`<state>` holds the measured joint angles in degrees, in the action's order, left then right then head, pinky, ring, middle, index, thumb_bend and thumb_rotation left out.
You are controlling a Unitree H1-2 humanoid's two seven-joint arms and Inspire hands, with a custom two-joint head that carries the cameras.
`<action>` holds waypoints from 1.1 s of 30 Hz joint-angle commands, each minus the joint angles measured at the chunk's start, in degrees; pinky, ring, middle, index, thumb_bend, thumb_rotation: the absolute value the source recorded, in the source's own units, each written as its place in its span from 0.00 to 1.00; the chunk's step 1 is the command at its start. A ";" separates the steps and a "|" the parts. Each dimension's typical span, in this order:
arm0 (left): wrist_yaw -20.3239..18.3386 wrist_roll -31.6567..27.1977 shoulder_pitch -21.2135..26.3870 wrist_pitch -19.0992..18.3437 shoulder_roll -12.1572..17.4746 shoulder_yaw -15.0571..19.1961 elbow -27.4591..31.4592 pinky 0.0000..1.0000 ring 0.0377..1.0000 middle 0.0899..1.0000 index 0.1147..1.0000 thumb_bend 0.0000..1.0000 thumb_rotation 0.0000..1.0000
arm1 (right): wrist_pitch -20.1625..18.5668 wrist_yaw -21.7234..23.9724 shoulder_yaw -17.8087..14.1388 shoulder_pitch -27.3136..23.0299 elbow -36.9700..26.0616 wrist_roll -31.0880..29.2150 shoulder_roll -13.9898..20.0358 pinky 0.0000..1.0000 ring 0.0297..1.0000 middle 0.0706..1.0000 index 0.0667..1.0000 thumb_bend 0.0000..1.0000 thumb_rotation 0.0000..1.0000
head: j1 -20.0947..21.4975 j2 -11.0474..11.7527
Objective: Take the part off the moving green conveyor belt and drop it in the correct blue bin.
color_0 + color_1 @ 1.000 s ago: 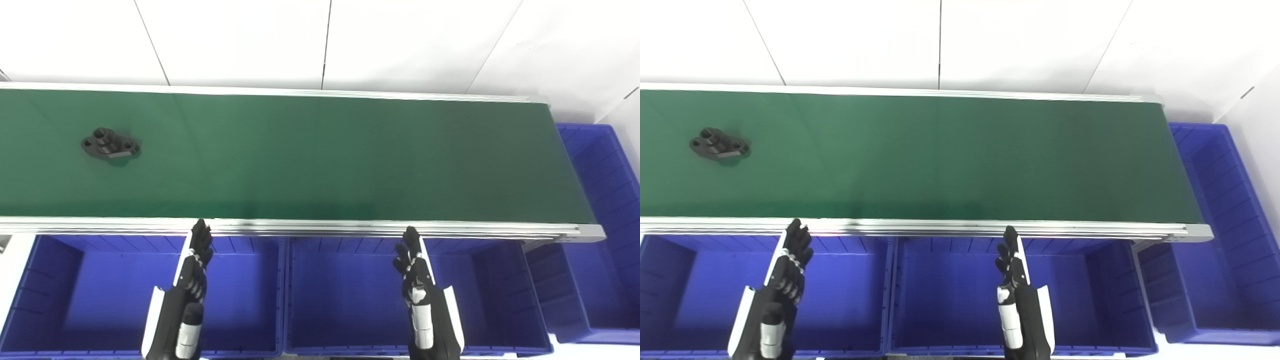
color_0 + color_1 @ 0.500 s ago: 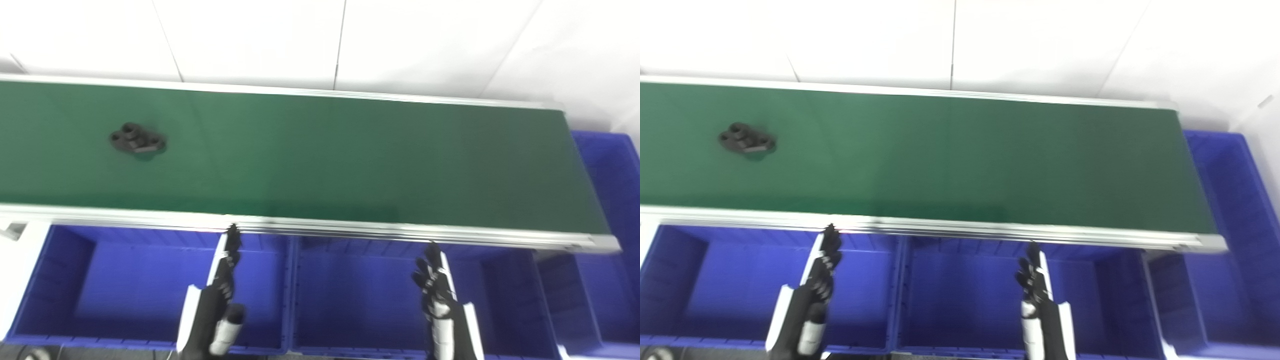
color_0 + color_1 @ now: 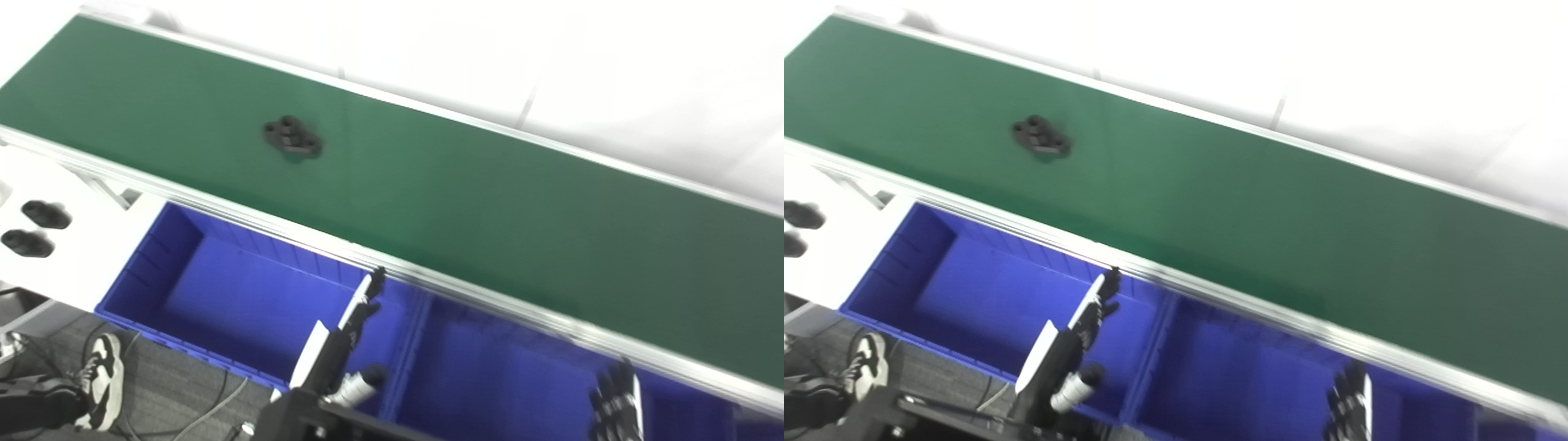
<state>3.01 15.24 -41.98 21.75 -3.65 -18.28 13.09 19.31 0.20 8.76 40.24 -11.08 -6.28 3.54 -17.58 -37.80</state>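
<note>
A black part (image 3: 293,137) with round bosses and holes lies on the green conveyor belt (image 3: 459,190), left of the belt's middle. My left hand (image 3: 361,304) is open, fingers stretched toward the belt's near rail, above the left blue bin (image 3: 153,257). It holds nothing and is well short of the part. My right hand (image 3: 615,407) is at the bottom edge over the middle blue bin (image 3: 490,367), fingers spread, empty. The picture is tilted and blurred.
Two more black parts (image 3: 33,228) rest on a white surface (image 3: 67,263) at the far left. A person's shoe (image 3: 101,380) and cables lie on the grey floor at bottom left. A white wall stands behind the belt.
The whole picture has swung left and tilted, so the camera moved. The part sits farther right along the belt. Both hands remain open near the belt's front rail.
</note>
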 commanded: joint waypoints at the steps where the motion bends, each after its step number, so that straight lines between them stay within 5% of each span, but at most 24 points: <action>1: 1.19 0.80 0.33 1.61 -3.03 -2.00 0.06 0.86 0.96 1.00 1.00 0.91 0.90 | 3.93 1.36 -0.31 -0.24 -0.33 -0.80 0.00 1.00 1.00 1.00 1.00 0.66 1.00 | -0.04 0.15; 21: 5.23 1.42 4.48 5.15 -0.95 -2.54 -7.98 0.85 0.96 1.00 1.00 0.83 0.90 | 6.54 2.77 -1.40 -2.89 7.05 0.36 -1.22 1.00 1.00 1.00 1.00 0.63 1.00 | 4.93 8.69; 33: 5.39 -1.71 5.31 5.14 1.46 -3.44 -8.13 0.87 0.96 1.00 1.00 0.82 0.87 | 7.51 2.86 -1.50 -3.08 8.14 2.74 -2.57 1.00 1.00 1.00 1.00 0.61 1.00 | 9.66 8.44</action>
<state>7.98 14.18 -36.57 24.44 -1.33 -20.68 4.02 23.07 2.72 7.33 36.82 -2.11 -3.56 1.56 -7.92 -29.35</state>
